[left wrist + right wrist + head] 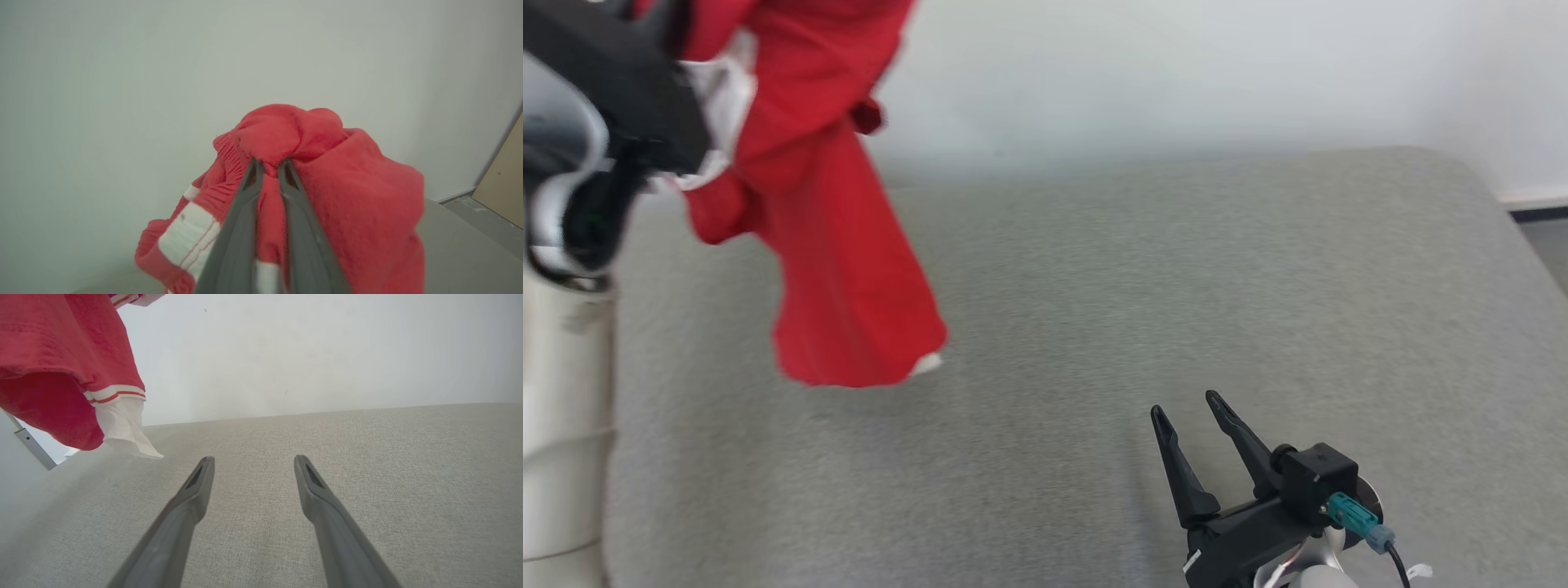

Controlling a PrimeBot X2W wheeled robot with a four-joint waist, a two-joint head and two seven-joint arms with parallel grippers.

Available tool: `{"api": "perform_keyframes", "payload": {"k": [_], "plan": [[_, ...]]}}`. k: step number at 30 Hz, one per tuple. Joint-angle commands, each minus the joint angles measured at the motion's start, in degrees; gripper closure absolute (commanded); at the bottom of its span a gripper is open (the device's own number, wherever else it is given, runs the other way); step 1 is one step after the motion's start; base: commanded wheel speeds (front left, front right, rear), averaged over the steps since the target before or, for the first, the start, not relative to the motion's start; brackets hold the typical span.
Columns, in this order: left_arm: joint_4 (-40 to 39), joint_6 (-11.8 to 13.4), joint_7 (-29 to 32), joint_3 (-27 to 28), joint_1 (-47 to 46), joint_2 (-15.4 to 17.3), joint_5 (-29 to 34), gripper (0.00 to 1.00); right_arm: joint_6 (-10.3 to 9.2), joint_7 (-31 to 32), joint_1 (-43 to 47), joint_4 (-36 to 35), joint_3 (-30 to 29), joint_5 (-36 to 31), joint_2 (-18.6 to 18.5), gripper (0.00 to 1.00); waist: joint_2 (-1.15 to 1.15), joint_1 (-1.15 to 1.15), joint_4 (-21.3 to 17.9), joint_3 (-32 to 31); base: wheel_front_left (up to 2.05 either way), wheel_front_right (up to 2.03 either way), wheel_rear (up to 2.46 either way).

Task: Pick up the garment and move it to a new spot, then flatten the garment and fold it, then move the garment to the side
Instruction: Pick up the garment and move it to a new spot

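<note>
While the left end effector (pixel 269 164) was clamped on the bunched red garment (pixel 833 245), which hung over the left side of the grey fabric surface (pixel 1176 269), the right end effector (pixel 1184 403) hovered low nearby, its fingers wide apart and empty.

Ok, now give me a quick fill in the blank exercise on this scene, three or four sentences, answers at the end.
1. The left gripper is shut on the ____ garment.
2. The right gripper is ____ and holds nothing.
3. The garment's trim is ____ with thin stripes.
4. In the head view the garment hangs on the robot's ____ side.

Missing words: red; open; white; left.
</note>
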Motion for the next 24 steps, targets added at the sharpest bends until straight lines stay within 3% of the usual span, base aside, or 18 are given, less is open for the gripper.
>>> {"api": "perform_keyframes", "payload": {"k": [1,10,21,22,23,24], "plan": [[-0.6,-0.1,-0.6,-0.8,-0.6,-1.4,-0.4,1.00,-0.13,-0.2,-0.3,0.2,-0.1,0.4,-0.1,0.00,0.00,0.01,-5.9,-1.9,0.00,0.00,0.00],[2.1,-0.1,-4.7,-7.2,4.7,-7.9,1.1,1.00,-0.13,0.5,-0.7,-0.4,-0.7,-1.1,-0.1,0.00,0.00,0.01,-15.6,0.3,0.00,0.00,0.00],[16.0,0.1,-9.5,-15.1,16.7,-11.8,5.1,1.00,-0.13,1.6,0.5,-1.6,-1.3,-2.6,-0.1,0.00,0.00,0.01,-19.2,1.3,0.00,0.00,0.00],[17.2,0.3,-10.0,-15.6,17.5,-12.1,5.4,0.84,-0.13,1.7,0.6,-1.7,-1.3,-2.7,-0.1,0.00,0.00,0.01,-19.3,1.1,0.00,0.00,0.00],[17.8,0.4,-10.9,-16.4,17.7,-12.3,6.2,0.49,-0.13,1.9,0.7,-1.8,-1.6,-2.9,-0.1,0.00,0.00,0.01,-19.1,1.0,0.00,0.00,0.00],[18.4,0.6,-11.9,-16.8,17.9,-12.6,6.6,0.04,-0.13,2.1,0.8,-2.0,-1.7,-3.0,-0.1,0.00,0.00,0.01,-18.9,0.8,0.00,0.00,0.00]]}}
